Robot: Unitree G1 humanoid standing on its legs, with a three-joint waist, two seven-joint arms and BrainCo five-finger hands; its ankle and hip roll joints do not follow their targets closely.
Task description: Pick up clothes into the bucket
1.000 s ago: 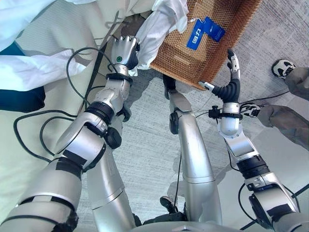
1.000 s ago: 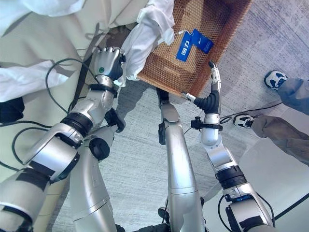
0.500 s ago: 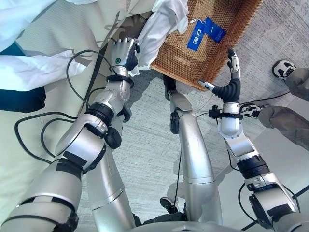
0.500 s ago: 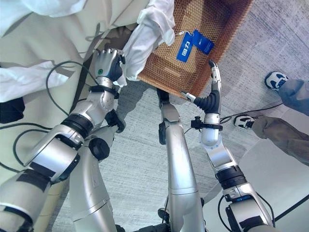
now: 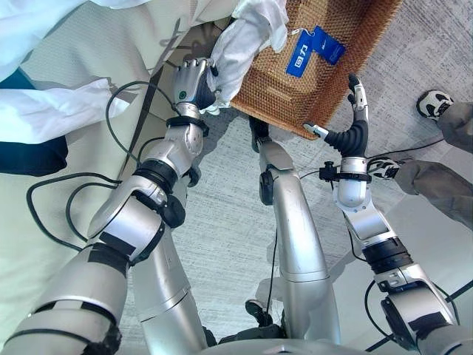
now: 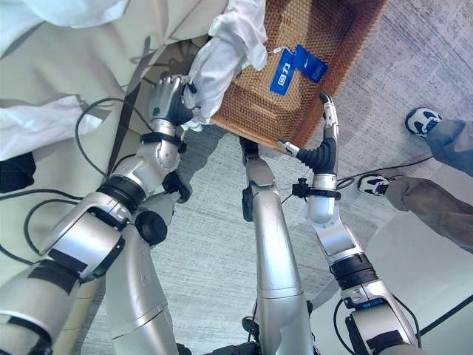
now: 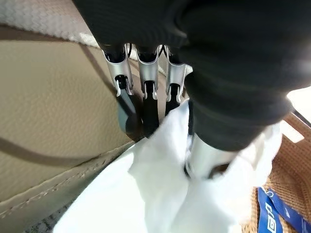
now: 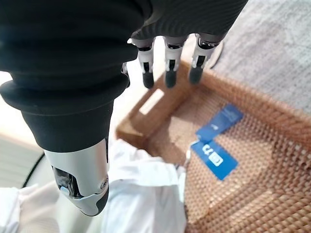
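A white garment (image 5: 244,37) hangs from the beige sofa over the near left rim of a brown woven basket (image 5: 325,89). My left hand (image 5: 194,83) is opening at the garment's lower end just left of the basket; in the left wrist view the fingers (image 7: 146,104) and thumb are at the white cloth (image 7: 160,194). My right hand (image 5: 355,111) stands open at the basket's right front corner, fingers straight. In the right wrist view its fingers (image 8: 167,68) hover above the basket (image 8: 252,160) with the garment (image 8: 141,194) at its edge.
A blue tag (image 5: 314,50) lies inside the basket. More white clothing (image 5: 44,111) and a dark item (image 5: 33,155) rest on the beige sofa (image 5: 89,52) at left. A person's shoe (image 5: 432,103) and leg (image 5: 436,185) are at right on the grey carpet.
My left hand has moved slightly right toward the basket, its fingers opening at the garment's end. The right hand has stayed in place.
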